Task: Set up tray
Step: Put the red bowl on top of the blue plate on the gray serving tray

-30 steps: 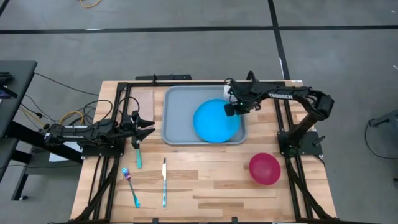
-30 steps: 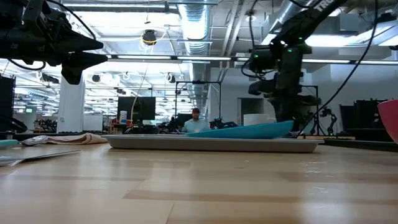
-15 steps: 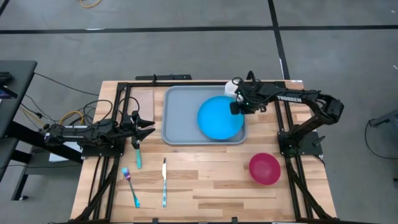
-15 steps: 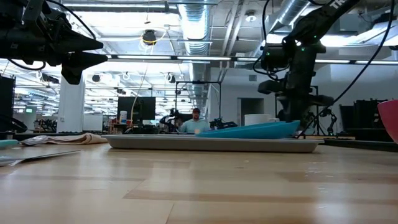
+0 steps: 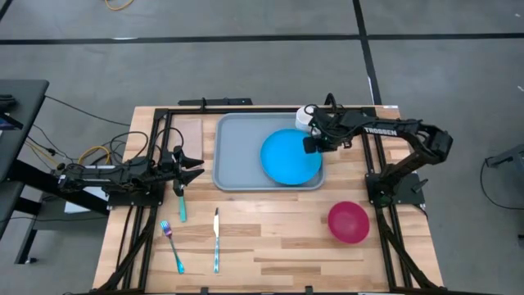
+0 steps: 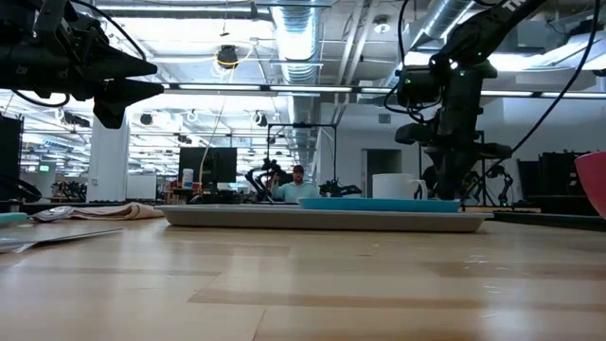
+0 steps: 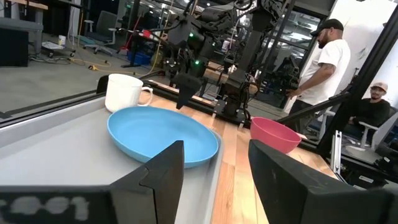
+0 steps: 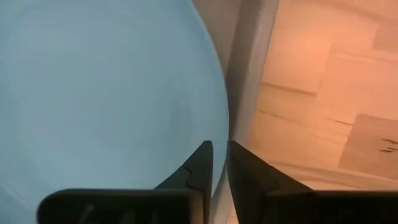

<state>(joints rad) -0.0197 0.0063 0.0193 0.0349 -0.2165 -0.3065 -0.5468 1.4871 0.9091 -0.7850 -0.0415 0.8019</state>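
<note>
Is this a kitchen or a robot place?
Probably a robot lab, not a kitchen. The ceiling shows bare pipes, more robot arms stand on benches behind, and people wait near the wooden table.

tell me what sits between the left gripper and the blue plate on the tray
Only bare tray floor and its left rim lie between the left gripper and the blue plate; the high view shows this.

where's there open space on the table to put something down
The tray's left half, beside the blue plate, is bare. So is the wood between the knife and the pink bowl. It is crowded at the tray's right rim: mug, right hand.
</note>
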